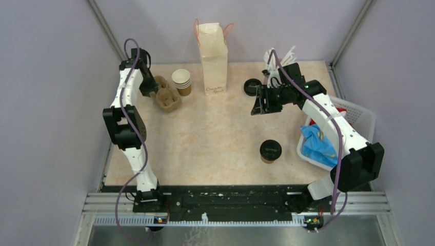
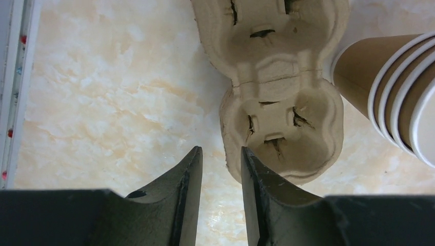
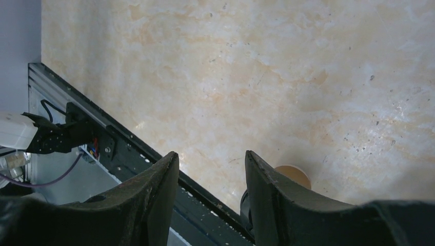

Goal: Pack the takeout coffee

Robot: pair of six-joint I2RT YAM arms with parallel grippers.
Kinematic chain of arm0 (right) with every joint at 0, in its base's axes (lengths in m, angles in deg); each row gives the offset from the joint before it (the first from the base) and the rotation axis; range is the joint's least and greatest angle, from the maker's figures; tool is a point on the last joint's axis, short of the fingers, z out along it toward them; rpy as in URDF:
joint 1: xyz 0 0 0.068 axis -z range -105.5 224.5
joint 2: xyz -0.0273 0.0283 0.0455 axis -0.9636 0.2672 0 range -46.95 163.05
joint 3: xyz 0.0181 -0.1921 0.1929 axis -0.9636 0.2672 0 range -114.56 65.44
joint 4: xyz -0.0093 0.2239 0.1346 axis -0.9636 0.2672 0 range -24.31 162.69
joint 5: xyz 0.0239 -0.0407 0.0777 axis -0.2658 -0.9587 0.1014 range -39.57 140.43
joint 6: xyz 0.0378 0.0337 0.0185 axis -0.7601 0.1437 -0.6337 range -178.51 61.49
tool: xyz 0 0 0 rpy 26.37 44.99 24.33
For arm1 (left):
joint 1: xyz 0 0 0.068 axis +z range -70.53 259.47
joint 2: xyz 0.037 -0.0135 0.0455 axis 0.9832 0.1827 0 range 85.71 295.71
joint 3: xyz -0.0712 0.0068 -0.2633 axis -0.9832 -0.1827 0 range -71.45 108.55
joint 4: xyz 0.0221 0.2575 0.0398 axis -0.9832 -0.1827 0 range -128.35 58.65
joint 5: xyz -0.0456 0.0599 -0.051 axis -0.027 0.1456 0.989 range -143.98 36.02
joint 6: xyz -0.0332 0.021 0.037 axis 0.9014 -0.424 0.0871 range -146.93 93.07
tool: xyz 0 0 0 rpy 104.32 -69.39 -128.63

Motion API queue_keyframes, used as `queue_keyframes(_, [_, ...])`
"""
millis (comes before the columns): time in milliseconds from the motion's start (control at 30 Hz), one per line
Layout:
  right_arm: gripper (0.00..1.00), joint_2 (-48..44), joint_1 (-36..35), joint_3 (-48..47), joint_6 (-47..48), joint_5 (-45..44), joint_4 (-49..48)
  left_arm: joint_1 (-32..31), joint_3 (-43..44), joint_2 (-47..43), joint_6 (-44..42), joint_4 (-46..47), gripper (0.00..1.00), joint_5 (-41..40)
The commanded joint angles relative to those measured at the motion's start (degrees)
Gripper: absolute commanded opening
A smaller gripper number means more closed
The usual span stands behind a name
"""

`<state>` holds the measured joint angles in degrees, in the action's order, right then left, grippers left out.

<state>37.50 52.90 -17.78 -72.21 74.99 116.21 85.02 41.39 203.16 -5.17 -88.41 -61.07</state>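
Two robot arms stand over a marble-patterned table [image 1: 215, 133], with the takeout coffee [image 1: 270, 151], a brown paper cup under a black lid, upright on the near right part of the surface, just left of a white basket [image 1: 361, 110] that holds a crumpled blue item [image 1: 315, 143]. No claw touches the cup. The right gripper [image 1: 260, 101] hangs in the air farther back, well apart from the coffee, its jaws parted with only bare tabletop between them; in the right wrist view the right gripper [image 3: 211, 159] frames the table's near edge, and the takeout coffee [image 3: 293, 175] peeks out from behind one finger, mostly hidden. A loose black lid [image 1: 251, 86] lies just behind that claw. At far left, the left gripper [image 1: 151, 87] sits beside a pulp cup carrier [image 1: 167, 96]; the left wrist view shows the left gripper [image 2: 221, 154] with a narrow gap between its fingers, holding nothing, the pulp cup carrier [image 2: 282, 118] just beside one fingertip. A stack of paper cups [image 1: 181, 82] stands right of the carrier, and a tall paper bag [image 1: 213, 59] with handles stands upright at the back centre.
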Motion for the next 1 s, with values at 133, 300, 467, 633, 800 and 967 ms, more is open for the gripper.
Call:
queue_keyframes(133, [0.5,-0.7,0.2,-0.2,0.1,0.6,-1.4,-0.9,3.8,5.0,-0.9,-1.8,0.44,0.0])
queue_keyframes(300, [0.5,-0.6,0.3,0.0,0.2,0.8,-1.5,-0.9,4.7,6.4,-2.9,0.0,0.32,-1.8])
queue_keyframes(467, [0.5,-0.6,0.3,-0.1,0.2,0.8,-1.4,-0.9,6.6,8.2,-3.1,-1.2,0.24,-1.6])
queue_keyframes(633, [0.5,-0.5,0.3,-0.2,0.3,0.7,-1.4,-0.9,6.2,8.5,-3.3,-1.3,0.21,-1.9])
queue_keyframes(800, [0.5,-0.3,0.2,-0.3,0.2,0.8,-1.4,-0.9,6.1,8.9,-3.3,-1.4,0.23,-1.7])
queue_keyframes(967, [0.5,-0.2,0.3,-0.4,0.3,0.8,-1.4,-0.9,5.7,9.2,-3.0,-1.4,0.23,-1.3])
